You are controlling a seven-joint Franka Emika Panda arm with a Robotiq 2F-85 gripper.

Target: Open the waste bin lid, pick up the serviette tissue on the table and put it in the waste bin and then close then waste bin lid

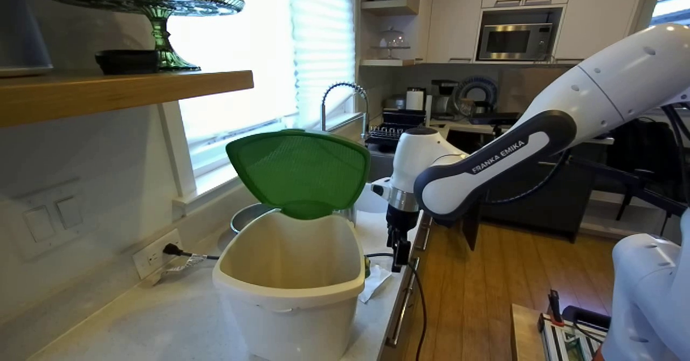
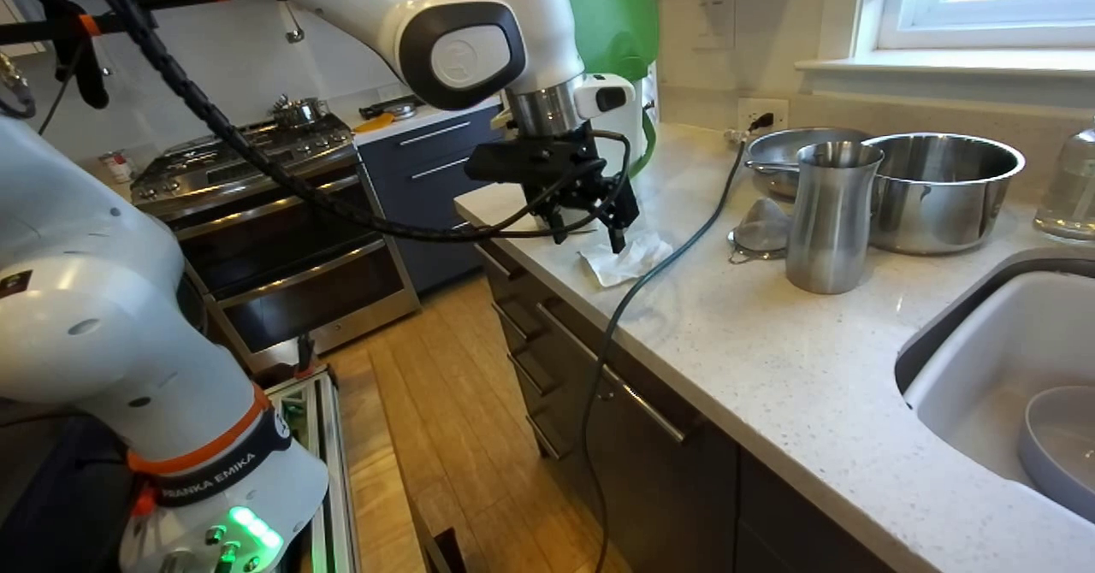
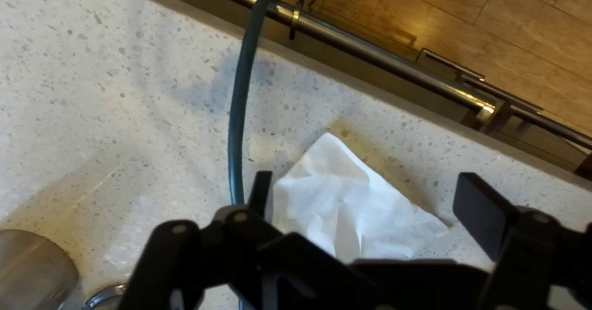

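Serviette tissue (image 3: 344, 199) lies on the table (image 2: 770, 359), white & creased, close to the edge above the cabinet front (image 2: 659, 479). Gripper (image 3: 370, 203) hangs just above it, tips down, in both exterior views. Fingers (image 3: 483, 217) spread wide; in wrist view tissue is btwn them, left side just beside one finger, right corner just short of the other. Contact w/ tissue: can't tell.

Waste bin (image 1: 291, 323): cream-white, upright on table, near in an exterior view, tissue to its right. Waste bin lid (image 1: 302, 172) is up, green, approx upright at bin's far rim, so bin's mouth is uncovered. In an exterior view the arm (image 2: 462, 56) hides most of bin.

Cable (image 3: 238, 111), dk green, runs across table just beside tissue (left of it in wrist view), then over the edge & down; its plug (image 1: 171, 249) is in the wall outlet (image 1: 155, 258), left in an exterior view.

Right of tissue in an exterior view, farther along table: steel pitcher (image 2: 830, 227), upright; strainer (image 2: 761, 231) just left of it; steel pot (image 2: 945, 209) just right, bit farther back; metal pan (image 2: 774, 178) behind. Far right: clear bottle (image 2: 1069, 184), partly cut off. Near right: sink (image 2: 984, 342) w/ pale bowl (image 2: 1065, 445) in it. Left in an exterior view: wood shelf (image 1: 135, 98) w/ green cake stand (image 1: 159, 27) & sm dark dish (image 1: 126, 62) side by side; microwave (image 1: 506, 42) far right.
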